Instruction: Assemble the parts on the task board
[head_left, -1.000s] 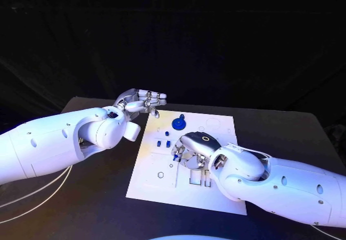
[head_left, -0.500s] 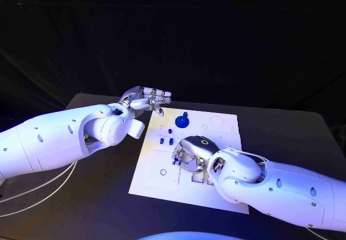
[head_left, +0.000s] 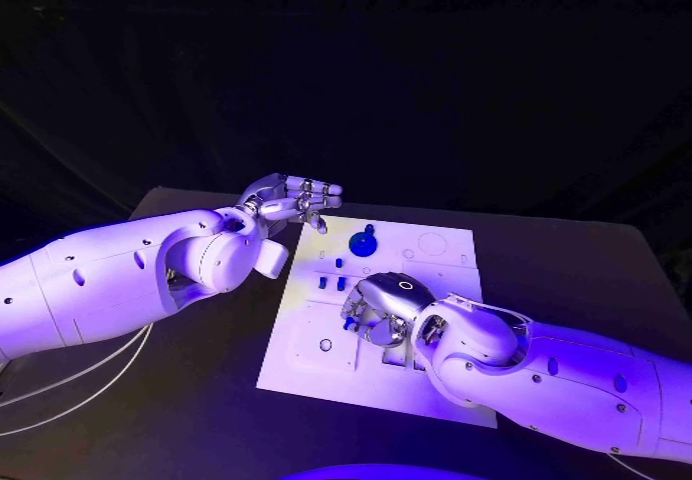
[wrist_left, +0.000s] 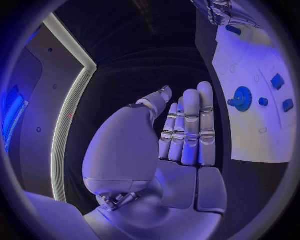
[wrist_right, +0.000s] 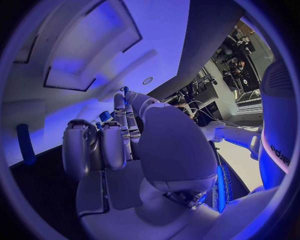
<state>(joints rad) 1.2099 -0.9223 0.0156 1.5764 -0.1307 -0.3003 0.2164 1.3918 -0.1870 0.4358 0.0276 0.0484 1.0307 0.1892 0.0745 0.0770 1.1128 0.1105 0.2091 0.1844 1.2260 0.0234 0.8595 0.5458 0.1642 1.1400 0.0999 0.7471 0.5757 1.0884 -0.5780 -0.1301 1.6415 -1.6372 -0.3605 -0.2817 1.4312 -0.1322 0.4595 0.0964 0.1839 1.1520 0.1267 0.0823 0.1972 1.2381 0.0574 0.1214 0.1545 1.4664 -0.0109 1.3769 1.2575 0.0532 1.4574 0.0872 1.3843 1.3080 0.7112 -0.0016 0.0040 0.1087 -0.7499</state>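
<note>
No legible text (any surface), except some lettering on the robot's white body.

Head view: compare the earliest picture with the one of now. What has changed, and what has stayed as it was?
The right hand has crept a little toward the board's left side, over the small blue parts, fingers above the task board. The left hand stays raised beyond the board's far left corner, holding nothing. The blue gear has not moved.

I work in a robot lab or demo studio: my matte black table (head_left: 577, 260) stands before dark black curtains (head_left: 433, 100), a glowing white light strip (wrist_left: 69, 115) frames a wall panel, and equipment racks (wrist_right: 240, 50) stand far behind.
</note>
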